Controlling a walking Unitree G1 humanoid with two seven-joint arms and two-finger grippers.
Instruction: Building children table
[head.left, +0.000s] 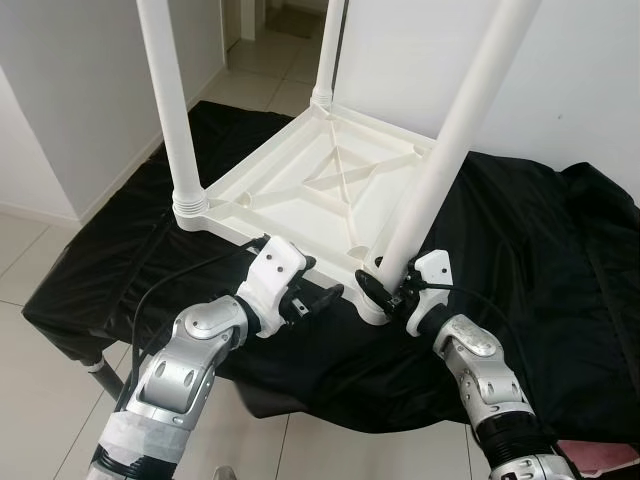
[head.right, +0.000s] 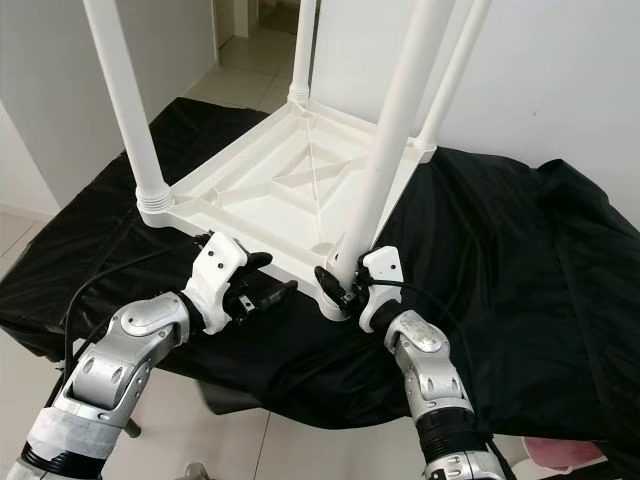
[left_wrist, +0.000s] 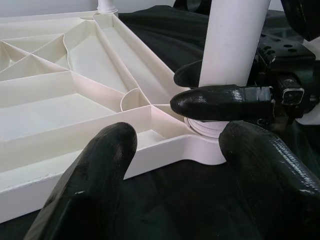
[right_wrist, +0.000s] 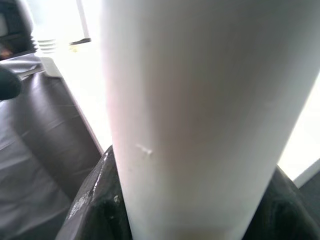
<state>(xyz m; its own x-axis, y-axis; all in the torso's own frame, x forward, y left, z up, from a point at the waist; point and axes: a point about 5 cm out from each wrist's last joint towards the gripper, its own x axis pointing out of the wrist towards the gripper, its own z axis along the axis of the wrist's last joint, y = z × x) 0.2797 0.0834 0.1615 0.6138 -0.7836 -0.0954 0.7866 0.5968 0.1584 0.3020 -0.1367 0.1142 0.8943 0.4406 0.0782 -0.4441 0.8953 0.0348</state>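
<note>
A white plastic children's table (head.left: 300, 180) lies upside down on a black cloth. Its legs stand upward: one at the near left corner (head.left: 175, 120), one at the far corner (head.left: 330, 50), one at the near right corner (head.left: 450, 140). My right gripper (head.left: 382, 285) is shut on the base of that near right leg, just above its socket; in the right wrist view the leg (right_wrist: 200, 110) sits tight between the fingers. My left gripper (head.left: 328, 296) is open by the table's front edge, a little left of that corner, its fingers (left_wrist: 95, 180) apart and holding nothing.
The black cloth (head.left: 530, 250) covers a low surface and hangs over its edges. White walls stand to the left and behind, with a doorway at the back. Tiled floor (head.left: 30, 270) lies to the left. A pink object (head.left: 600, 458) is at the lower right.
</note>
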